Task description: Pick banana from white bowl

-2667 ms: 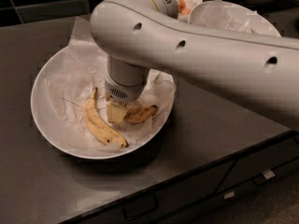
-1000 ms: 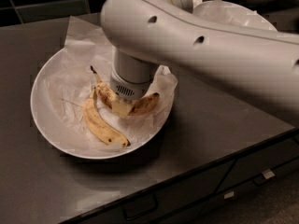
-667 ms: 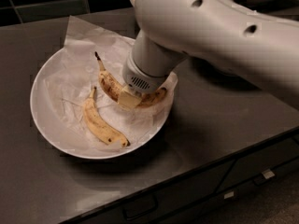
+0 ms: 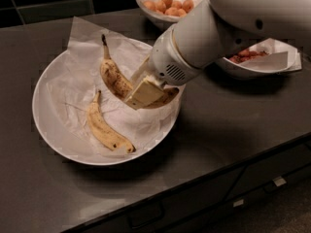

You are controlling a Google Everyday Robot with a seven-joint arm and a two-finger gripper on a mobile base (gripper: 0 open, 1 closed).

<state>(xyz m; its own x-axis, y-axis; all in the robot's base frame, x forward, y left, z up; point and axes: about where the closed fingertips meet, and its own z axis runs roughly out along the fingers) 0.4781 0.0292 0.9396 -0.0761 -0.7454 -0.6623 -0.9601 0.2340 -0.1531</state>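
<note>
The spotted, curved banana (image 4: 114, 76) is in my gripper (image 4: 139, 97), which is shut on its middle. The dark stem points up and to the back left, and the browner end shows just past the fingers on the right. The banana is tilted, held just above the crumpled paper of the wide white bowl (image 4: 38, 111). My arm comes in from the upper right and hides the bowl's right rim. A paler, straighter banana (image 4: 105, 128) lies in the front of the bowl.
A bowl of orange balls (image 4: 169, 2) stands at the back. A smaller bowl of red pieces (image 4: 258, 58) stands at the right, partly behind my arm. The dark counter ends in a front edge with drawers below.
The gripper closed on the spotted banana and lifted it. The arm swung to the right, and the banana's stem end rose off the paper. The paler banana has not moved.
</note>
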